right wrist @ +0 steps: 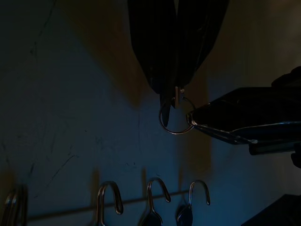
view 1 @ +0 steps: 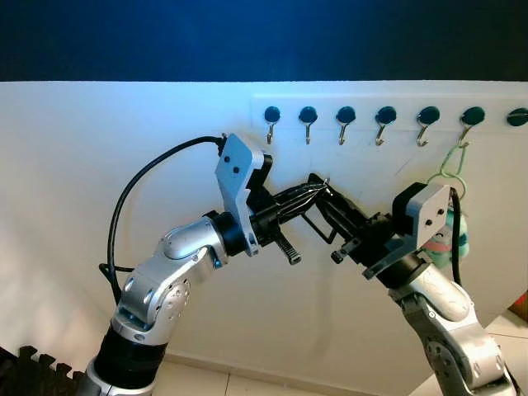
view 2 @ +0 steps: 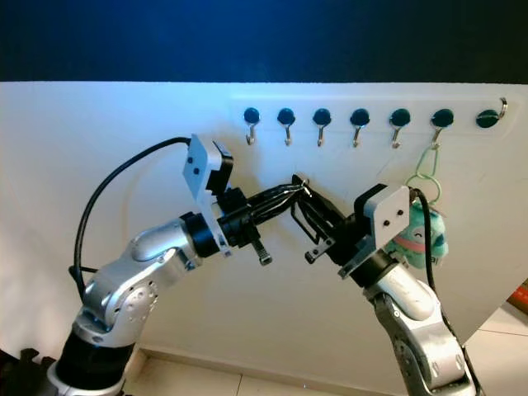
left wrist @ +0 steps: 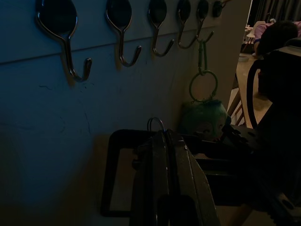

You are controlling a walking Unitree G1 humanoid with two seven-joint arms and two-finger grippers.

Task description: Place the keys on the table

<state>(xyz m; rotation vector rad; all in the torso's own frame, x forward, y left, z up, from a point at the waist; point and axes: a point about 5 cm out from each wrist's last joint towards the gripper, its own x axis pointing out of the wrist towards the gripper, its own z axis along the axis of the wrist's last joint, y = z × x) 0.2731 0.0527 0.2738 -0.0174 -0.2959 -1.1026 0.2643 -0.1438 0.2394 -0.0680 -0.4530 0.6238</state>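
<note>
A white wall (view 1: 124, 272) with a row of hooks (view 1: 343, 124) is faced. A small key ring (right wrist: 175, 118) is pinched between both clenched tips: the left end effector (view 1: 318, 186) and the right end effector (view 1: 320, 183) meet there. A handover is judged underway; one must release, then a counter must be sought.

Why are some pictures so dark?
Both wrist views sit in shade, dim and bluish, though the ring still glints in the right wrist view. Eye views are bright: the white wall looks washed out under a dark blue band, and the hooks stay sharp.
</note>
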